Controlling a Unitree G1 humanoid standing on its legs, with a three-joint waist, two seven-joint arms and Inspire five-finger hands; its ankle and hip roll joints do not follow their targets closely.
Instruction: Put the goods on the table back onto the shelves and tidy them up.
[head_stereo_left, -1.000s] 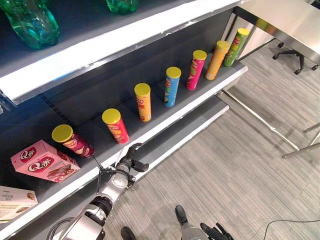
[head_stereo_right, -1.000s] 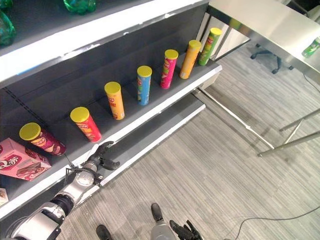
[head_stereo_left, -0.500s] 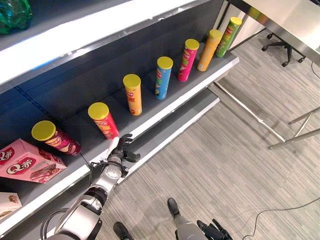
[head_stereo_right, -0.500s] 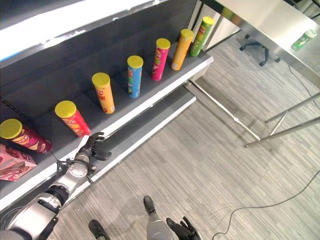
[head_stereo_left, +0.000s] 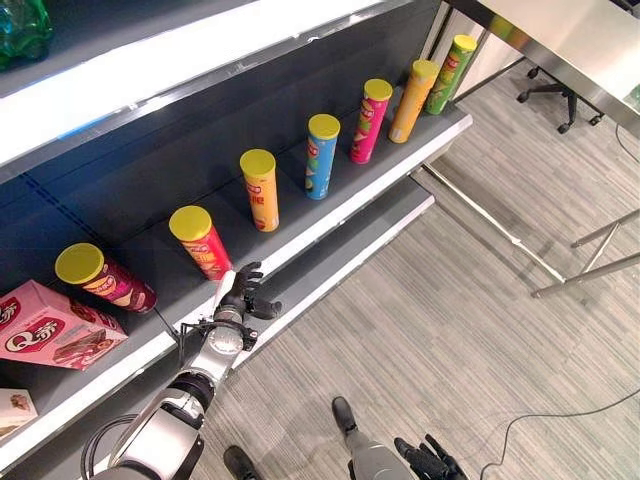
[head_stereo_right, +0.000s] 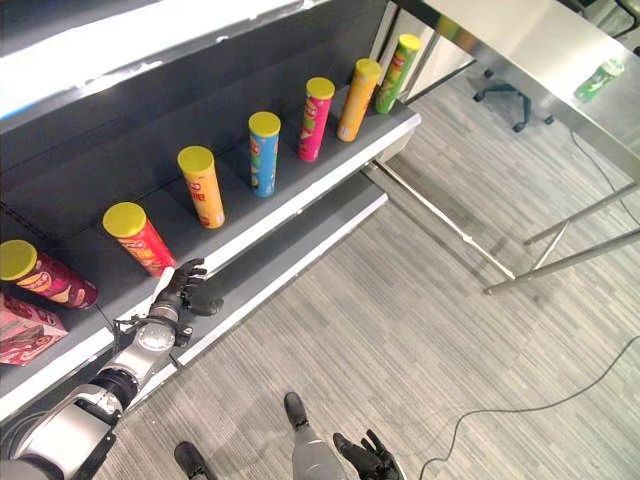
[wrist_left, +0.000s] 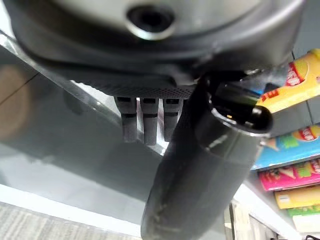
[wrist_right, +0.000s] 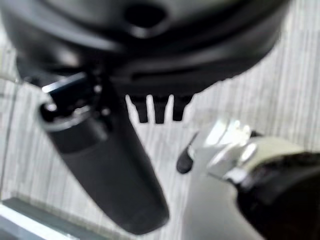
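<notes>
We are judging the job mostly done: seven tall crisp tubes with yellow lids are standing in a row on the dark grey shelf board (head_stereo_left: 300, 215), and none is in either hand. Nearest our left hand (head_stereo_left: 243, 298) is the red crisp tube (head_stereo_left: 201, 243), just behind it; further along the board from that tube are the orange-yellow tube (head_stereo_left: 261, 190), the blue tube (head_stereo_left: 319, 156), the pink tube (head_stereo_left: 369, 121), the orange tube (head_stereo_left: 412, 88) and the green tube (head_stereo_left: 448, 62). On the red tube's other side the maroon tube (head_stereo_left: 103, 279) is standing, then a pink snack box (head_stereo_left: 55, 327).

Our left hand is hovering at the board's front edge beside the red tube, fingers loosely spread, grasping nothing. Our right hand (head_stereo_right: 366, 460) is hanging low over the floor, fingers relaxed and empty.

Beyond the green tube, on the steel table (head_stereo_right: 520, 50), a green bottle (head_stereo_right: 597, 80) is lying; we are judging that it is left to shelve.
</notes>
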